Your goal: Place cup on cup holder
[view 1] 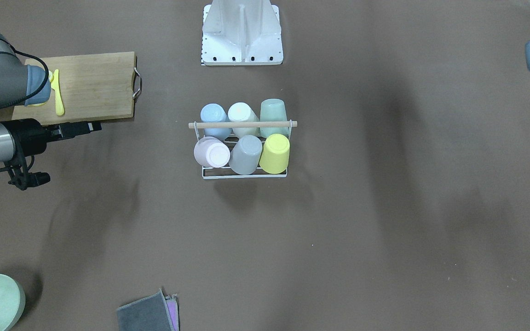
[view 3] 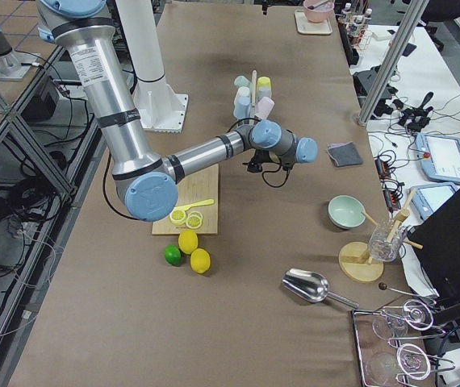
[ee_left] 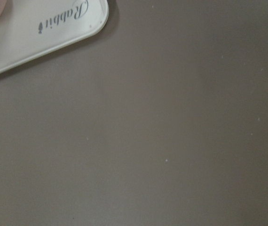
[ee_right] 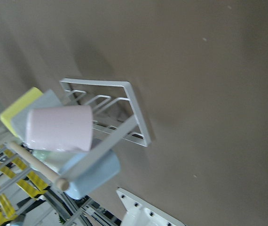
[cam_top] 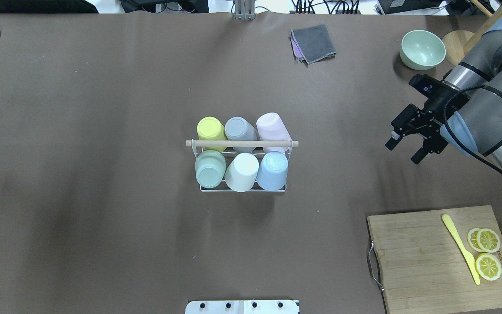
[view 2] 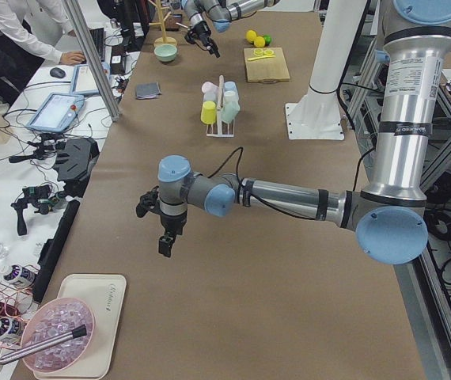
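**Six cups racked, both robot hands standing off**

A small white wire cup holder [cam_top: 242,143] with a light wooden rod handle stands in the middle of the brown tabletop [cam_top: 103,196]. All six of its places are filled. In the overhead view, a yellow cup [cam_top: 210,129], a grey cup [cam_top: 239,128] and a pink cup [cam_top: 272,126] fill the far row. A green cup [cam_top: 210,169], a white cup [cam_top: 242,171] and a blue cup [cam_top: 273,169] fill the near row. Each cup sits mouth-down over an upright prong and leans outward from the rod, which is probably what keeps it from sliding off.

The right hand [cam_top: 402,152] hangs well apart from the cup holder, toward the tabletop's right end. Its two fingers are spread and hold nothing. The left hand [view 2: 156,228] hovers near a cream tray [ee_left: 54,28] at the opposite end, and whether its fingers are apart or together cannot be told. With no free prong visible, the placing looks finished.
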Controlling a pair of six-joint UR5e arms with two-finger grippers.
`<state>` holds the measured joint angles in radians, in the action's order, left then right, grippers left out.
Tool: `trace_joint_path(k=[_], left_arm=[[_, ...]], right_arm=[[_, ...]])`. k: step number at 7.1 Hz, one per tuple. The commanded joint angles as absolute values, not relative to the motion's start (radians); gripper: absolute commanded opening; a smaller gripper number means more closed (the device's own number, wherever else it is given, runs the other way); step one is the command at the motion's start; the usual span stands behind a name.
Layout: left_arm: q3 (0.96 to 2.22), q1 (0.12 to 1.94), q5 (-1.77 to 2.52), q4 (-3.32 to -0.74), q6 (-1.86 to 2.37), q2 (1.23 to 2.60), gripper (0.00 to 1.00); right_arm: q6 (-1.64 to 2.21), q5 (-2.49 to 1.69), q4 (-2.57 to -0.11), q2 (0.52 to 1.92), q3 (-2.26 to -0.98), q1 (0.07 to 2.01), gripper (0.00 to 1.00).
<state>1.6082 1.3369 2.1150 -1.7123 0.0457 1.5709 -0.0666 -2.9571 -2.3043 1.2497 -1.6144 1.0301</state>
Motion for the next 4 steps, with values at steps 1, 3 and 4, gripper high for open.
trace_joint_path(k=[1,3,4], left_arm=[[1.586,1.344,2.188,-1.722,0.140,1.566,0.97],[1.568,1.344,2.252,-1.732,0.144,1.563,0.97],[1.563,1.344,2.252,-1.739,0.146,1.565,0.97]], right_arm=[[-0.067,-2.696,-2.292,1.317,-1.705,1.072,1.00],[-0.077,-2.605,-2.286,1.345,-1.729,1.150,1.00],[-0.077,-2.602,-2.207,1.414,-1.764,1.195,1.00]])
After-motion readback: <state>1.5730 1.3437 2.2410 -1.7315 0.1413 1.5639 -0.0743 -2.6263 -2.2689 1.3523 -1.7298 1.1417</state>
